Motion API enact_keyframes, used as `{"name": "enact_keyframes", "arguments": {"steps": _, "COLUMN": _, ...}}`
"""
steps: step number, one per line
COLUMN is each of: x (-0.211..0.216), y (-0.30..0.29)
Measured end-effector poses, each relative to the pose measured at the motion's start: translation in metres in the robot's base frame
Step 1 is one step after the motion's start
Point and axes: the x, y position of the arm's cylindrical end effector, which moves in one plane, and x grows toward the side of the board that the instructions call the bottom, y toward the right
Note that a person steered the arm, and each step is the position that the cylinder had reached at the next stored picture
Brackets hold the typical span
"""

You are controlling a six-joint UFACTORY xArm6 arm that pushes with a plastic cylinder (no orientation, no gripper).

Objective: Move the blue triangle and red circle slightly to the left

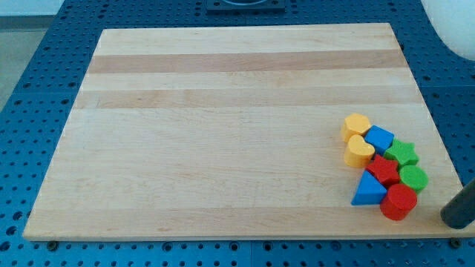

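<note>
No fingers on rig; my tip (454, 220) sits over counter (223, 148) near-right corner, just right of red circle (398, 202). Blue triangle (368, 190) touches circle's left. Placement suits leftward push on both.

Triangle (368, 190) left of circle (398, 202); tip (454, 218) right.

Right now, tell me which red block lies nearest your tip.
The red circle, at the cluster's bottom right corner, beside the blue triangle. My tip sits just to its right; the red star lies farther up the cluster.
</note>
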Motion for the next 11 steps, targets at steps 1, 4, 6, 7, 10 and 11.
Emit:
{"name": "enact_keyframes", "arguments": {"steps": 1, "x": 0.002, "y": -0.012}}
{"name": "enact_keyframes", "arguments": {"steps": 4, "x": 0.003, "y": -0.042}}
{"name": "enact_keyframes", "arguments": {"steps": 6, "x": -0.01, "y": -0.049}}
{"name": "enact_keyframes", "arguments": {"steps": 7, "x": -0.025, "y": -0.058}}
{"name": "enact_keyframes", "arguments": {"steps": 10, "x": -0.031, "y": -0.091}}
{"name": "enact_keyframes", "arguments": {"steps": 11, "x": -0.028, "y": -0.091}}
